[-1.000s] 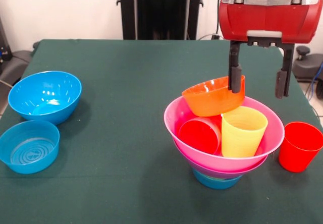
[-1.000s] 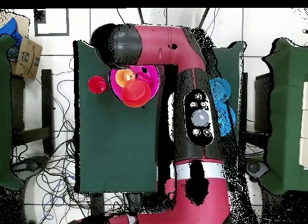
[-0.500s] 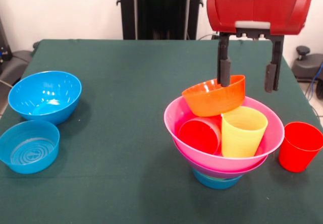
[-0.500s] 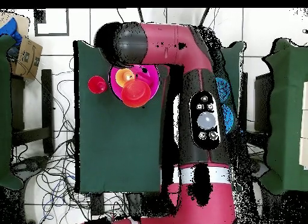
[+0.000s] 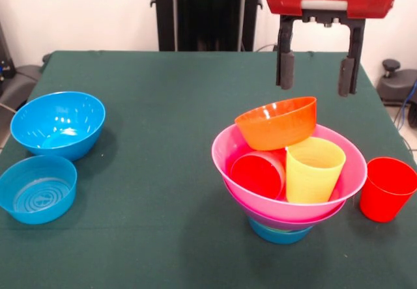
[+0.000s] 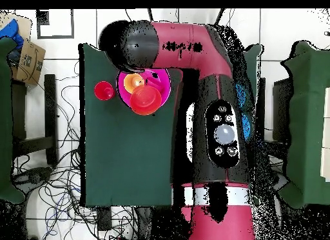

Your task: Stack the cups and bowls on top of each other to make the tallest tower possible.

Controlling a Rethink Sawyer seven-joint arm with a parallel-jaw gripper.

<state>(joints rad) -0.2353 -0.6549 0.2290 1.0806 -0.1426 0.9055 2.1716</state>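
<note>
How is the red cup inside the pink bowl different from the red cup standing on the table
The red cup in the pink bowl lies tipped, its mouth facing the camera; the red cup on the table stands upright, mouth up. The first leans beside the yellow cup inside the pink bowl; the second stands alone beside the tower. Both are plain red, handleless tumblers.

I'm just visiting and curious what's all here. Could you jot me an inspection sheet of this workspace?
Surface: green table.
Job's things: pink bowl on a pile, holding a red cup, yellow cup and tilted orange bowl; another red cup beside; two blue bowls apart.
Clutter: nothing seen.
Pincer: pincer open, empty, above the orange bowl.
Cables: tangled on the floor.
Surroundings: cardboard box.
</note>
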